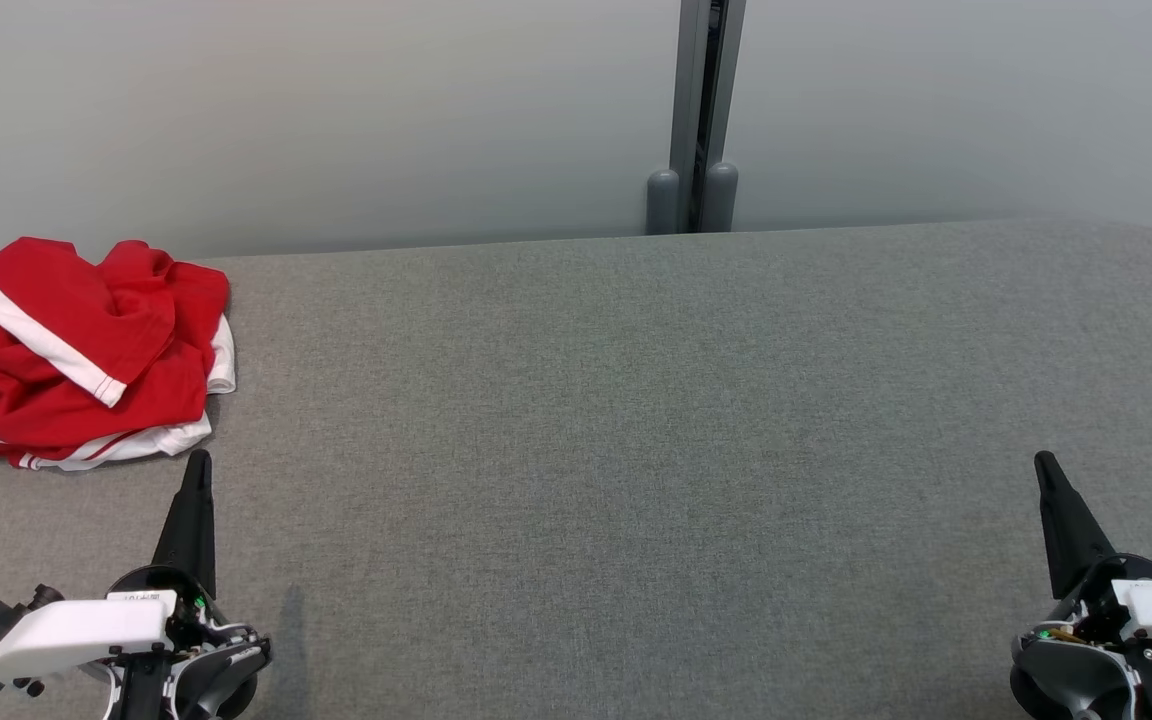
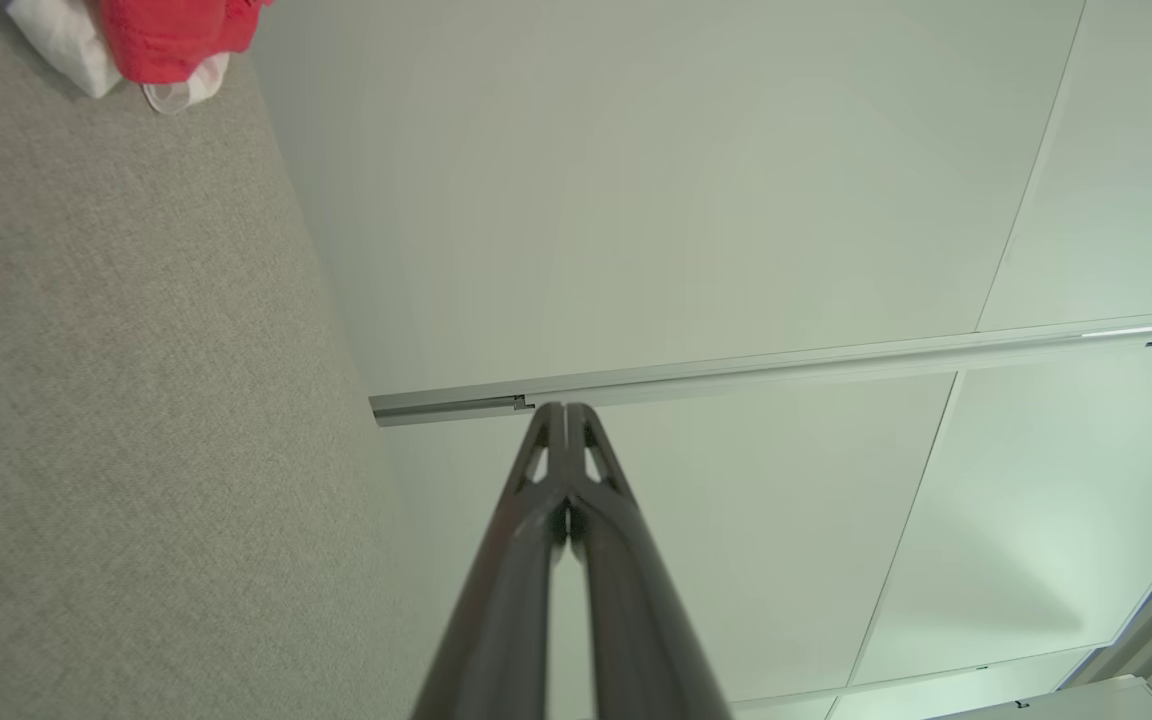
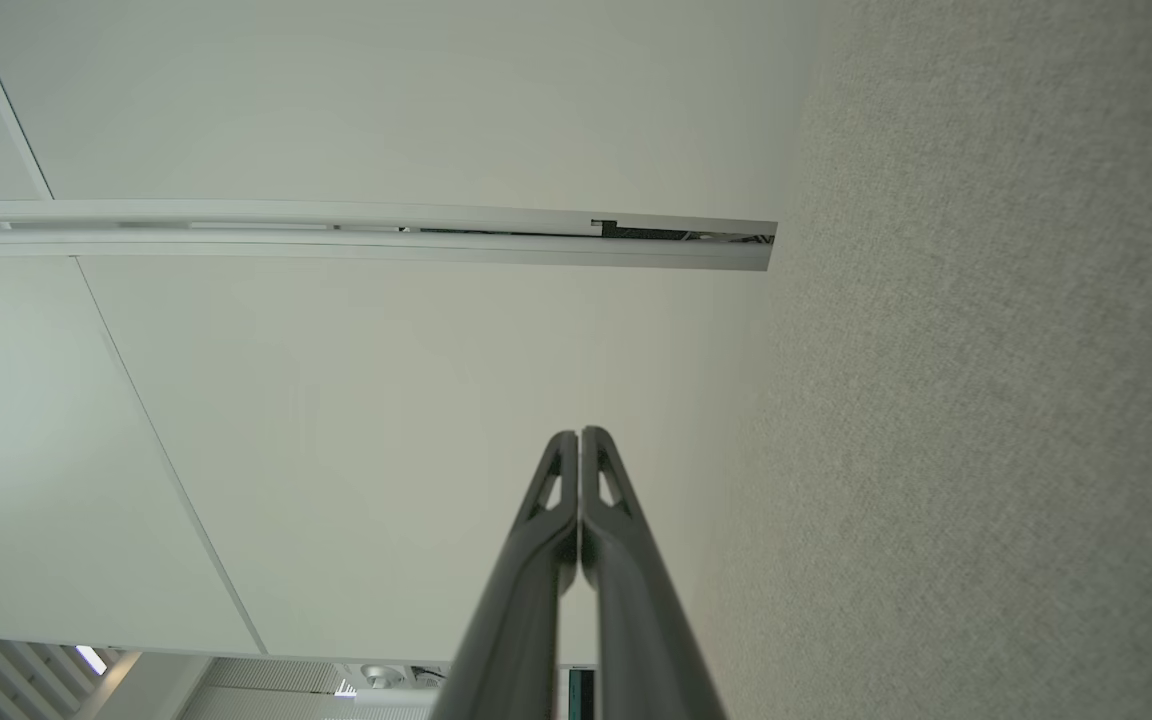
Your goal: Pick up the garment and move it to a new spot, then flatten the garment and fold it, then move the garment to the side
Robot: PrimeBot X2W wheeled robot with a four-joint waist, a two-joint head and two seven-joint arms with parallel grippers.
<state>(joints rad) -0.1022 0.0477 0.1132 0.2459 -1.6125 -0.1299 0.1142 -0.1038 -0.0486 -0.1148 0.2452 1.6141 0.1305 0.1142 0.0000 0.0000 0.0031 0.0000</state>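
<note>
a: where's the garment right now?
me: the red-and-white garment (image 1: 86, 350) lies in a crumpled heap at the far left of the grey padded surface (image 1: 636, 420), close to the pale wall (image 1: 336, 100) behind it.

a: and your hands?
me: my left gripper (image 1: 198, 468) sits at the near left, its two fingers pressed together on nothing. its tip is just near of the heap, apart from the cloth. my right gripper (image 1: 1046, 470) is at the near right, pinched closed and empty too, well apart from the garment.

a: so which step is this?
me: the pick-up, not yet begun, as i judge it. the left hand is the obvious one for it.

a: how do you do it well?
me: first i part the fingers, since closed tips would only shove the pile. then i reach forward and a little left and come down on a raised red fold near the top, not on the thin white hem lying flat at the near side. i'd bite deep into that ridge so several layers come up together and nothing slides out. the heap sits right by the left edge, so i'd guess a sideways nudge could tip it off. better to lift straight up, then carry it right toward the middle, where there's room to spread it.
</note>
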